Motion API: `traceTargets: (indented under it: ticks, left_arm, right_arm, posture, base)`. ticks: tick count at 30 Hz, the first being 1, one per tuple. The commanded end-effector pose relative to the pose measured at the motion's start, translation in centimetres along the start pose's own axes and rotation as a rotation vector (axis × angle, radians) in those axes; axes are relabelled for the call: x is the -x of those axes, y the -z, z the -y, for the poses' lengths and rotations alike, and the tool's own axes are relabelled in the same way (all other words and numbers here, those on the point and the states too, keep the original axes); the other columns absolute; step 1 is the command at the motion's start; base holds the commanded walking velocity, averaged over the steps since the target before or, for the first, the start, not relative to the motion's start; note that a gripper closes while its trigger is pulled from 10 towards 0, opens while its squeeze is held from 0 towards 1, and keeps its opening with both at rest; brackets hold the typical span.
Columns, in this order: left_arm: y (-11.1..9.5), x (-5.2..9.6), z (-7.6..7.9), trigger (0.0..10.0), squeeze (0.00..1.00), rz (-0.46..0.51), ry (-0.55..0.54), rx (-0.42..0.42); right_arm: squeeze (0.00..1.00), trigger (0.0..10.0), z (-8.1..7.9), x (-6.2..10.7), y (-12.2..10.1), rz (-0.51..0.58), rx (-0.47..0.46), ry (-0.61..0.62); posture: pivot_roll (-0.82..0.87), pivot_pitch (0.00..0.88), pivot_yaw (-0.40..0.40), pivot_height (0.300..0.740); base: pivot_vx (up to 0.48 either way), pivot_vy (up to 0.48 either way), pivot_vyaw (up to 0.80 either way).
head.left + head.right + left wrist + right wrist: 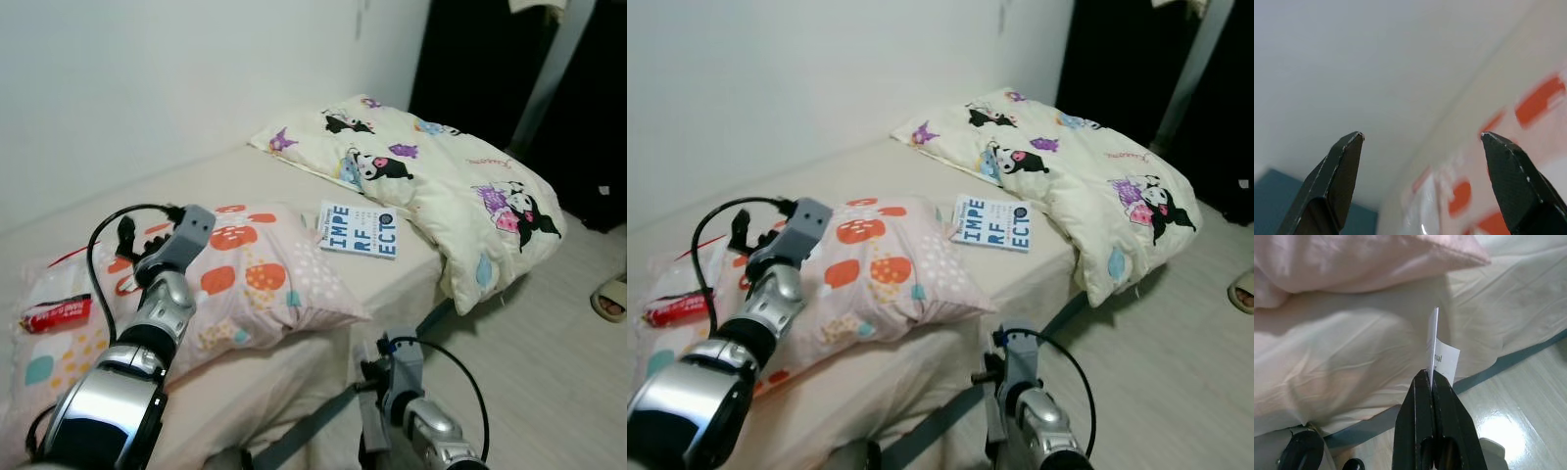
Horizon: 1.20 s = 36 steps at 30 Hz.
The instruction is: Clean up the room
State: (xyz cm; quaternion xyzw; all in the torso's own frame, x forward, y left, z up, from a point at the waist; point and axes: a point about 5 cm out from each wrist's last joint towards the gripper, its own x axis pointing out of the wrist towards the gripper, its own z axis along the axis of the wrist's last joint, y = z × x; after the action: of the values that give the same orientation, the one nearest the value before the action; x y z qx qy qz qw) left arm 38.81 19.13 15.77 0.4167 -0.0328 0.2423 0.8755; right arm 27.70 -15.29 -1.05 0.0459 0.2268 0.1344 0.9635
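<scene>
I see a low bed with a beige sheet, standing against a white wall. On its near part lies a soft pink pillow with orange and teal spots, a little crumpled. Just beside it, toward the far side, a white book with big blue letters lies flat on the sheet. Behind the book a cream quilt with cartoon prints is bunched up and hangs over the bed edge down to the pale wooden floor. At my left, a clear plastic bag with a red packet inside rests on the pillow, partly cut off by the picture edge.

The left gripper is raised over the pillow; its two black fingers are spread wide with nothing between them, and past them I see only wall and blurred orange spots. The silver left arm covers part of the pillow.

The right gripper is low, in front of the bed edge, above the floor. Its fingers are pressed together and pinch a small white paper slip, folded, with some printed letters I cannot read fully. A teal strip runs under the sheet along the bed base. At the far right a sandal is cut off by the frame.
</scene>
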Motion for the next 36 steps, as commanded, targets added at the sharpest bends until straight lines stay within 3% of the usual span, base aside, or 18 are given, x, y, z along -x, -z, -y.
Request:
traceTargets:
  ticks: [1,6,11,16,19,20,24,25,26,28,30,36]
  left_arm:
    - [-0.2,-0.1,-0.1,10.0,0.00,0.038,-0.006,-0.048]
    - [-1.1,-0.2,0.3,10.0,0.00,0.060,0.028,-0.075]
    - [-0.1,-0.3,0.4,10.0,0.00,0.046,0.093,-0.143]
    - [0.7,-0.5,0.0,10.0,0.00,0.014,0.117,-0.154]
    - [1.9,-1.2,-1.3,10.0,0.00,-0.001,0.123,-0.190]
    - [2.7,-2.1,-2.9,10.0,0.00,-0.016,0.107,-0.209]
    - [3.1,-2.7,-4.0,10.0,0.00,-0.032,0.093,-0.209]
    - [3.6,-3.2,-4.9,10.0,0.00,-0.046,0.082,-0.209]
    - [3.6,-3.2,-4.9,10.0,0.00,-0.046,0.082,-0.209]
    - [4.6,-3.9,-6.8,10.0,0.00,-0.077,0.066,-0.221]
    - [4.9,-4.0,-7.3,10.0,0.00,-0.085,0.064,-0.225]
    - [7.2,-4.3,-9.5,10.0,0.00,-0.126,0.078,-0.372]
  right_arm:
    - [0.00,10.0,-0.5,0.1,0.4,0.003,-0.007,-0.011]
    - [0.00,10.0,-0.8,0.2,0.5,0.018,-0.019,-0.014]
    - [0.00,10.0,-1.4,0.5,0.7,0.035,-0.024,-0.025]
    - [0.00,10.0,-1.6,0.7,0.7,0.043,-0.027,-0.028]
    - [0.00,10.0,-1.7,1.2,0.9,0.059,-0.032,-0.025]
    - [0.00,10.0,-1.7,1.8,1.0,0.073,-0.044,-0.019]
    - [0.00,10.0,-1.6,2.4,1.3,0.077,-0.049,-0.015]
    - [0.00,10.0,-1.5,2.8,1.5,0.077,-0.052,-0.010]
    - [0.00,10.0,-1.5,2.8,1.5,0.077,-0.052,-0.010]
    - [0.00,10.0,-1.4,3.8,1.9,0.076,-0.055,0.000]
    - [0.00,10.0,-1.5,4.0,1.9,0.076,-0.056,0.003]
    - [0.00,10.0,-1.9,5.7,1.6,0.072,-0.065,0.009]
  posture:
    - [-0.07,0.169,0.003,0.606]
    - [-0.07,0.199,0.007,0.606]
    - [-0.09,0.249,0.016,0.606]
    - [-0.09,0.262,0.018,0.606]
    - [-0.11,0.295,0.023,0.606]
    - [-0.12,0.312,0.024,0.606]
    - [-0.12,0.325,0.026,0.606]
    - [-0.13,0.339,0.026,0.606]
    - [-0.13,0.339,0.026,0.606]
    - [-0.13,0.359,0.029,0.606]
    - [-0.13,0.359,0.029,0.606]
    - [-0.13,0.412,0.023,0.606]
  base:
    - [0.000,0.000,0.00]
    - [0.000,0.000,0.00]
    - [0.000,0.000,0.00]
    - [0.000,0.000,0.00]
    - [0.000,0.000,0.00]
    - [0.000,0.000,0.00]
    - [0.000,0.000,0.00]
    - [0.000,0.000,0.00]
    - [0.000,0.000,0.00]
    - [0.000,0.000,0.00]
    - [0.000,0.000,0.00]
    - [0.000,0.000,0.00]
